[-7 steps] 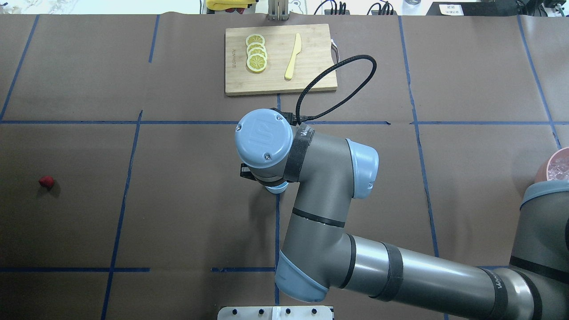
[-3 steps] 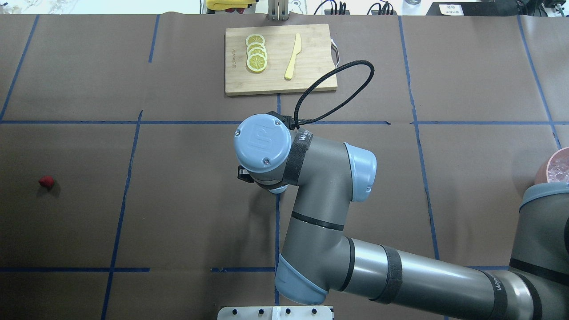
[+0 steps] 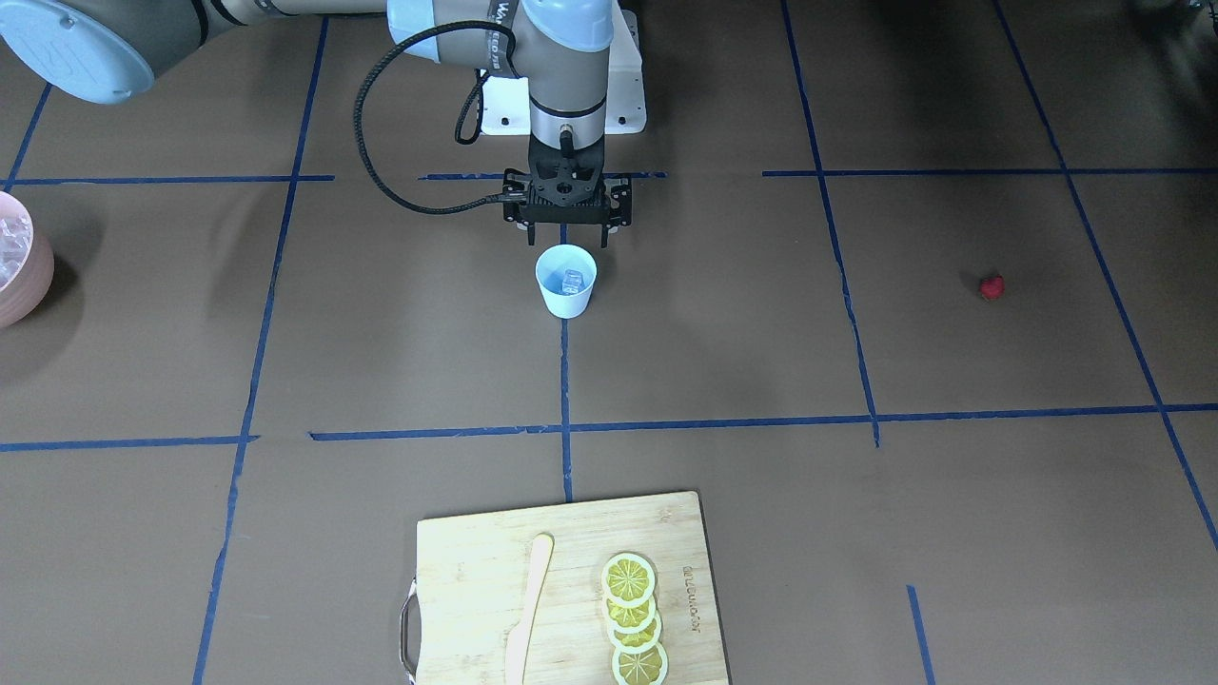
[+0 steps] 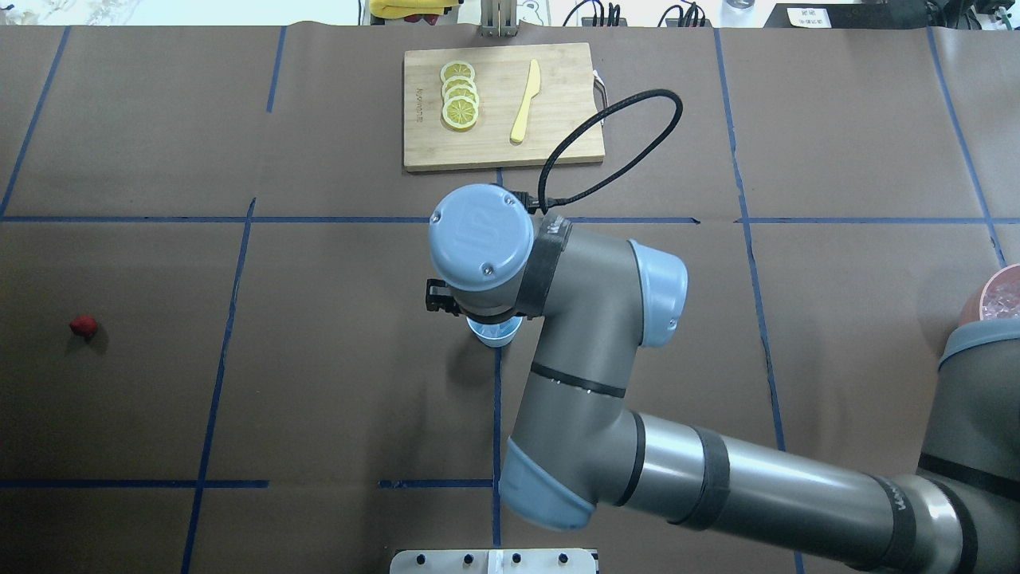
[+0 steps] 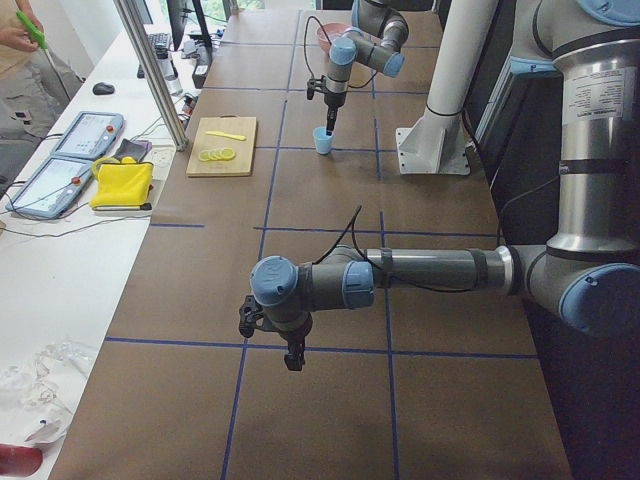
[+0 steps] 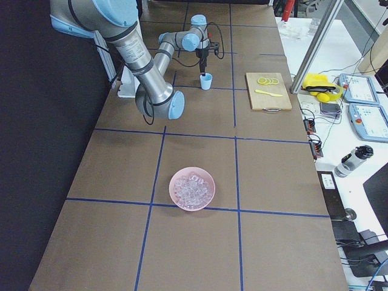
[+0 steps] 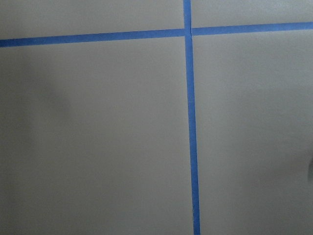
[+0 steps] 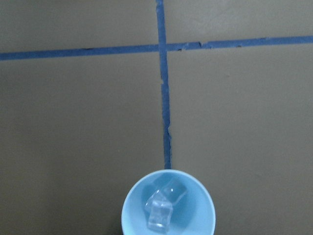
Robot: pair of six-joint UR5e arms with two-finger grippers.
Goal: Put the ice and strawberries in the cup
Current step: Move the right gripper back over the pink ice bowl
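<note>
**A:** Which step are we looking at?

**B:** The ice step, and prob. near its end. The right end effector [image 3: 567, 237] is hovering just above the cup [image 3: 566, 279] at top centre of the front-facing view, jaws spread wide, nothing btwn them. 2 ice cubes [image 8: 160, 208] are sitting inside the cup.

**A:** And the strawberry?

**B:** The strawberry [image 3: 992, 286] is lying on the worktop [image 3: 856, 533] at right-centre of that view, well apart from the cup. The left end effector [image 5: 292, 353] is showing only in the left side view, so I can't tell if it's open or closed.

**A:** Next move?

**B:** I'm guessing a reach to the berry w/ the left arm, then a top-down pinch. It's small and roundish, so it may roll.

**A:** Room?

**B:** Plenty. The pink bowl [image 3: 40, 276] is sitting at the left edge and the cutting board [image 3: 476, 571] at bottom centre, both well off the path. Only the right arm is crowding the cup's mouth.
</note>
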